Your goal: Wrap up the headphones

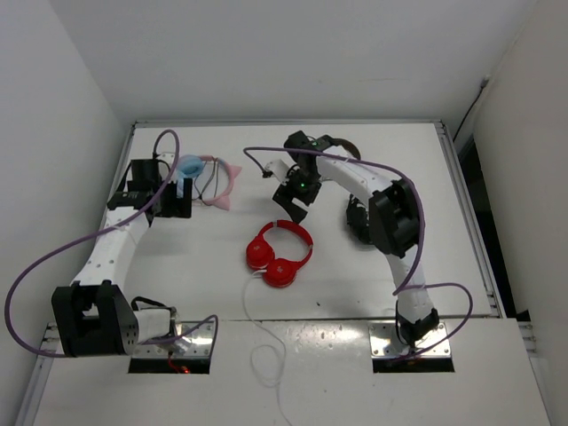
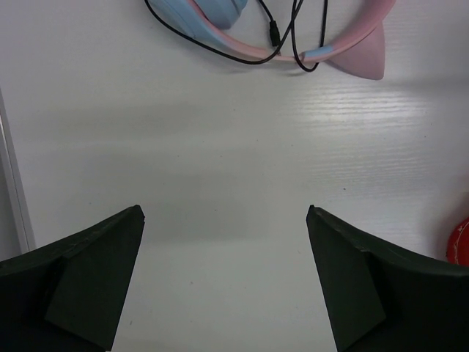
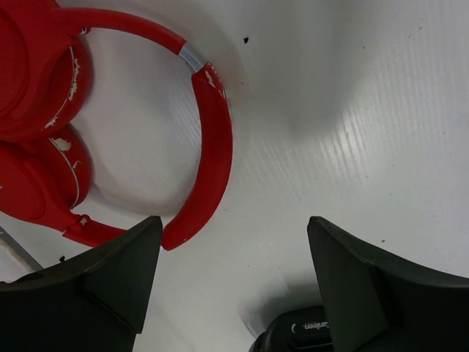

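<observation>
The headphones [image 1: 280, 253] are seen at the centre of the top view, the cable [image 1: 246, 300] trailing to the lower edge. The right gripper [image 3: 233, 235] and left gripper [image 2: 226, 220] are held wide open, empty. The loose cable may be snagged if the band [image 3: 214, 139] is lifted first

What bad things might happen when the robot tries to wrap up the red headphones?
The thin white cable trails out past the near table edge, so it may snag or slip away. The open right gripper hovers by the red headphones and might just push them along. The left gripper sits near the pink headphones and could hook their black cable.
</observation>
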Motion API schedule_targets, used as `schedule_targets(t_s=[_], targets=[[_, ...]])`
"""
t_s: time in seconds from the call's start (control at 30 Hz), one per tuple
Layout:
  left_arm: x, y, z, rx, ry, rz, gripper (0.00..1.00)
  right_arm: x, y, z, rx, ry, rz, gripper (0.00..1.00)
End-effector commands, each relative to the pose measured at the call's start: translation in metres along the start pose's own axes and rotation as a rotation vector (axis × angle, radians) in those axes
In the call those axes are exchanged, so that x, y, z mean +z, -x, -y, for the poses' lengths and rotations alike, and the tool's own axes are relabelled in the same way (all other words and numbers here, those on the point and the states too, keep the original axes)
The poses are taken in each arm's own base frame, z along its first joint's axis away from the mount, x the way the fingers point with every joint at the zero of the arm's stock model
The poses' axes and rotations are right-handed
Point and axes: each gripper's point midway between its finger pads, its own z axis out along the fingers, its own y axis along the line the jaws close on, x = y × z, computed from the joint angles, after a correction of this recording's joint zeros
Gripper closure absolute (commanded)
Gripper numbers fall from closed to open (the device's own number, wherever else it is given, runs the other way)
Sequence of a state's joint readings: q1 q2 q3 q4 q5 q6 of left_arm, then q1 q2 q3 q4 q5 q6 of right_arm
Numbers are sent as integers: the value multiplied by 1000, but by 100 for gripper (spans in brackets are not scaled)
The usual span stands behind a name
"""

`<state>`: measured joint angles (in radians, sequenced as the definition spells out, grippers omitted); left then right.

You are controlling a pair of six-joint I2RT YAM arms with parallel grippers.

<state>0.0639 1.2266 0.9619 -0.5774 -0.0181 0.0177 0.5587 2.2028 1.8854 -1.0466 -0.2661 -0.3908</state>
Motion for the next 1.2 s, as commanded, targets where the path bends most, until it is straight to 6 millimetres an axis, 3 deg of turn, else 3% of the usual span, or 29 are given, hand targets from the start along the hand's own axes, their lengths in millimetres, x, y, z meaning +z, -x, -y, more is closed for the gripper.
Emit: schedule_targets(t_s=[0.0, 0.13, 0.27, 0.3, 0.37, 0.4, 0.53, 0.57, 0.6, 0.67, 0.7, 0.73, 0.93, 1.17], targets=[[-4, 13, -6, -22, 9, 70, 0, 5, -5, 1, 25, -27, -25, 20], [-2, 12, -5, -29, -10, 63, 0, 7, -3, 5, 70, -44, 2, 1], [1, 13, -1, -38, -30, 64, 0, -17, 10, 25, 35, -226, 69, 1], [3, 11, -1, -38, -31, 54, 0, -25, 22, 35, 38, -296, 132, 1], [5, 9, -1, -38, -31, 54, 0, -28, 21, 33, 37, -367, 157, 1], [7, 8, -1, -38, -32, 45, 0, -46, 36, 38, 37, -422, 245, 1], [10, 8, -2, -55, -34, 45, 0, -46, 30, 27, -35, -479, 195, 1], [10, 8, -2, -55, -34, 45, 0, -37, 25, 29, -29, -469, 149, 1], [12, 6, -2, -55, -35, 36, 0, -43, 36, 28, -33, -450, 159, 1], [12, 6, -2, -55, -35, 36, 0, -21, 22, 18, -18, -328, 71, 1], [12, 6, -2, -55, -35, 36, 0, -26, 24, 24, 11, -313, 86, 1], [12, 6, 0, -55, -44, 37, 0, -23, 25, 17, 10, -267, 85, 1], [9, 9, -3, -31, -46, 50, 0, 2, 11, 14, 25, -214, 8, 1], [14, 3, -12, -101, 22, 21, 0, 15, 5, -2, 28, -130, -26, 20]])
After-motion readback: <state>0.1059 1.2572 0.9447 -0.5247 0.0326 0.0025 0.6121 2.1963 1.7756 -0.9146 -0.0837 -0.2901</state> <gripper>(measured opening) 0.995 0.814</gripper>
